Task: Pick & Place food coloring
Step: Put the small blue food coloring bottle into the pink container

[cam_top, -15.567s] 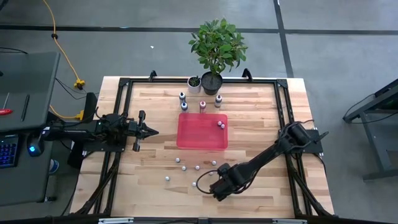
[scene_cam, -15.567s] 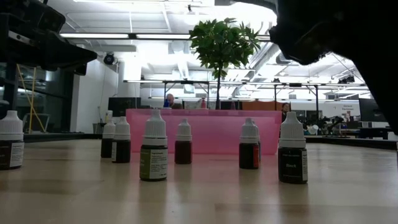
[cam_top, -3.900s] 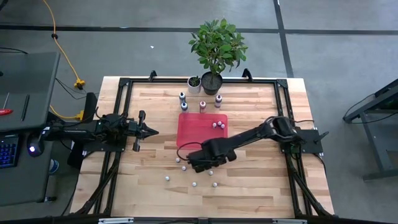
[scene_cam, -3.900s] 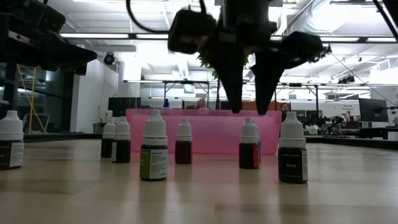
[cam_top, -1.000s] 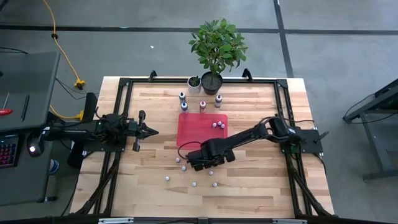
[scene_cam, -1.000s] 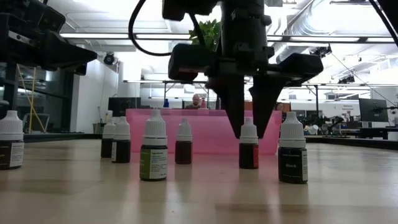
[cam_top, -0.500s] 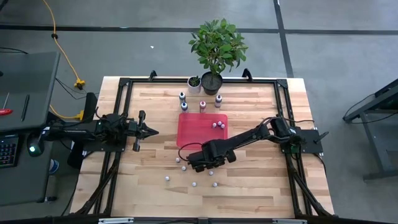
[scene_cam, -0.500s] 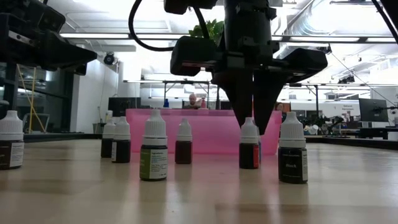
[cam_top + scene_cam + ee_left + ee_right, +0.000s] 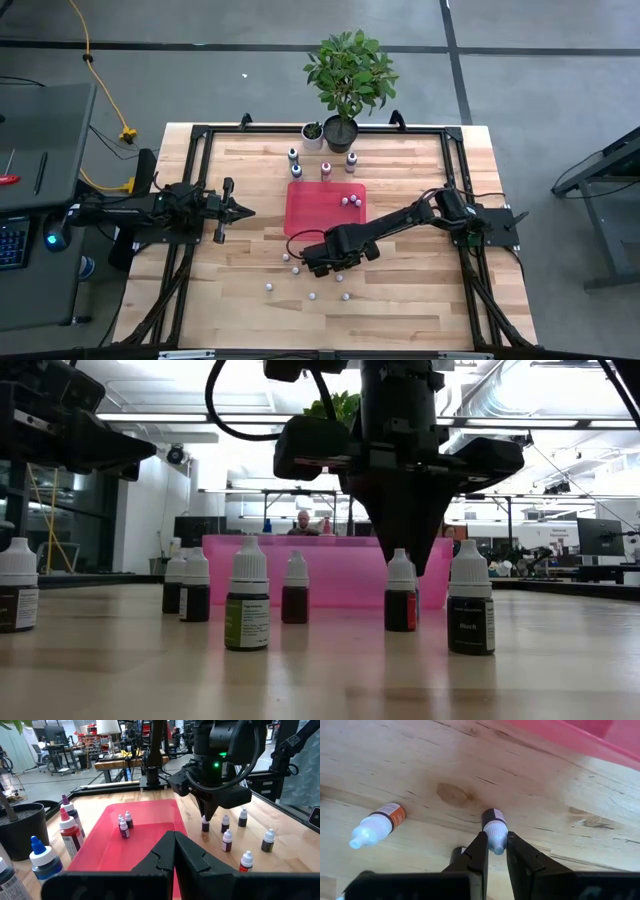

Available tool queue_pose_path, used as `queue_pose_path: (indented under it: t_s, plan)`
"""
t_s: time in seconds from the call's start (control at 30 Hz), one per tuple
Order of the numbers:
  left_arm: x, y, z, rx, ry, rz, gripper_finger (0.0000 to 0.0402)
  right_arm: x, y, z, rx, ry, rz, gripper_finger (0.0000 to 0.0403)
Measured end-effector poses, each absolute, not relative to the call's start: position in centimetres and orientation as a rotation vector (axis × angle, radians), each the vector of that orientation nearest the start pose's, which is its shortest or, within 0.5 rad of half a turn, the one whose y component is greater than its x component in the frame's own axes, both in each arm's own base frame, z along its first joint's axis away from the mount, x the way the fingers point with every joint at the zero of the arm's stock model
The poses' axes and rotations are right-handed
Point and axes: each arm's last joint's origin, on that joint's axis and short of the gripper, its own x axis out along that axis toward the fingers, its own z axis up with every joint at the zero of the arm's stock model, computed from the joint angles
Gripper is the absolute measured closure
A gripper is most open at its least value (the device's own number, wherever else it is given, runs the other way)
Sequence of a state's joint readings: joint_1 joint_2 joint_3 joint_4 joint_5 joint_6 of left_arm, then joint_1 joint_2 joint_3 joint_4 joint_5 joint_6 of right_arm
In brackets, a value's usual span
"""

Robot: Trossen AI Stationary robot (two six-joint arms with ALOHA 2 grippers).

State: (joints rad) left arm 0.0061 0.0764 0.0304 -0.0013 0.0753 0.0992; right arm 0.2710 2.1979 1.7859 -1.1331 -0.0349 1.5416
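- i am at the grasping step: my right claw (image 9: 494,851) hangs over the wooden counter (image 9: 420,180), its two fingers pinching the white cap of one small upright food coloring bottle (image 9: 493,826).
- that bottle (image 9: 400,592) stands on the counter just in front of the red tray (image 9: 305,222), among other small bottles; it does not look lifted yet.
- one bottle (image 9: 376,826) stands upright near the pinched one.
- three small bottles (image 9: 124,824) already stand inside the tray.
- my left claw (image 9: 174,851) waits at the counter's left side, well apart, its fingers pressed together and holding nothing.
- next, i judge, i need to lift straight up without knocking the neighbours, carry the bottle over the tray's rim, and release it inside.
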Motion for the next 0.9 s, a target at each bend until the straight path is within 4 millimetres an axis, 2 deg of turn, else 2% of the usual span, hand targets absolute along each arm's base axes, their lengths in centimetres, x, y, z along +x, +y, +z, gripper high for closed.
queue_pose_path:
  t_s: [0.4, 0.67, 0.9]
  plan:
    - [10.1, -0.2, 16.8, 0.097, 0.044, -0.071, 0.0401, 41.0, 11.8, 18.2, 1.015, 1.351, -0.907, 0.0365]
    - [10.1, -0.1, 16.8, 0.097, 0.044, -0.069, 0.0401, 40.4, 11.5, 20.8, 1.024, 1.284, -0.88, 0.0365]
    - [10.1, -0.2, 16.8, 0.097, 0.044, -0.07, 0.0401, 39.3, 11.0, 24.2, 1.025, 1.173, -0.859, 0.0365]
